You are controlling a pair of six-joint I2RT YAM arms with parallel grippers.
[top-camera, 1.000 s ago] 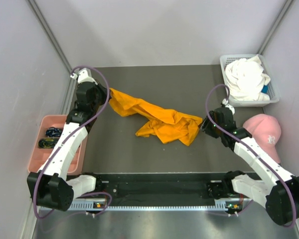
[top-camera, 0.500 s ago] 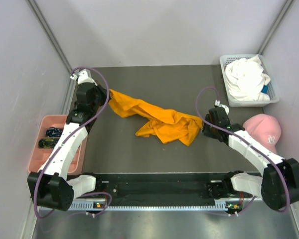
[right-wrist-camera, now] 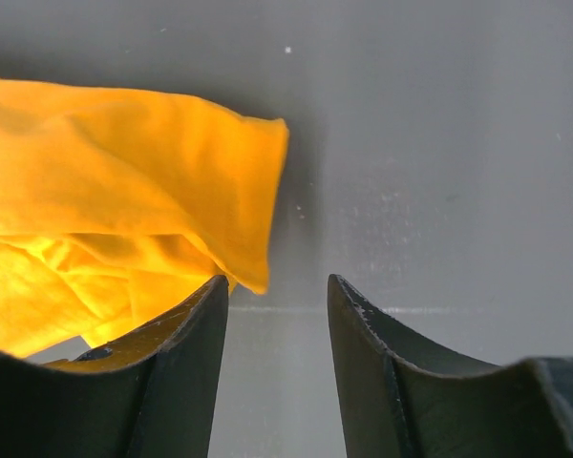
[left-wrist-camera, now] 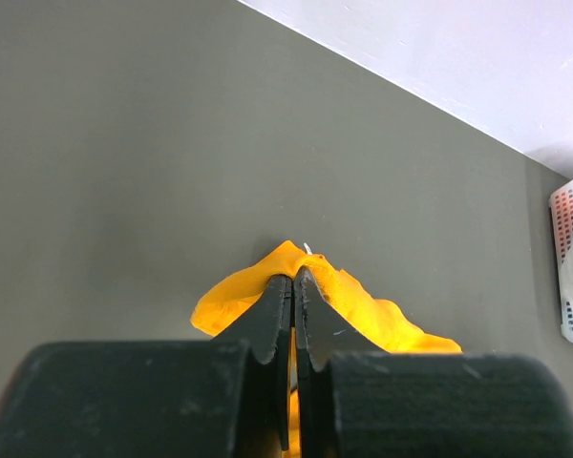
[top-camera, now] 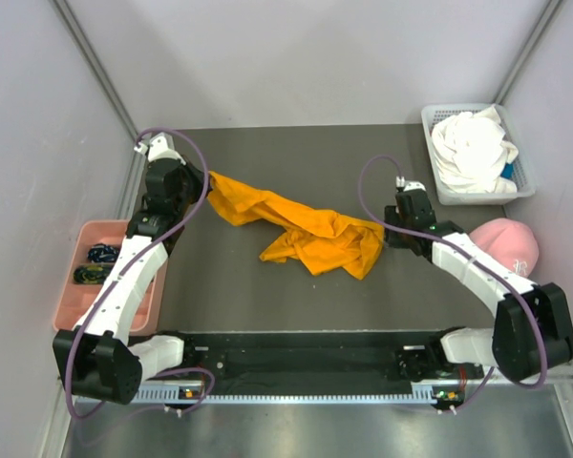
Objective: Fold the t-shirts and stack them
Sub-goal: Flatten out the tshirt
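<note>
From above, the orange t-shirt point(top-camera: 306, 229) sprawls crumpled mid-table; the white t-shirt point(top-camera: 473, 148) sits heaped in the basket point(top-camera: 487, 197). Left wrist view: the left gripper point(left-wrist-camera: 293, 279) is pinched tight on an orange corner. Right wrist view: the right gripper point(right-wrist-camera: 277, 281) stands parted at the shirt's hem, gripping nothing.

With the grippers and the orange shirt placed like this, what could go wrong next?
1. The right gripper is open, and the edge of the orange t-shirt lies mostly left of its gap; closing there may catch only the hem, or nothing.
2. The left gripper is shut on just a small corner of cloth, so a strong pull might slip it out.
3. The shirt is bunched in the middle; it may not spread flat.
</note>
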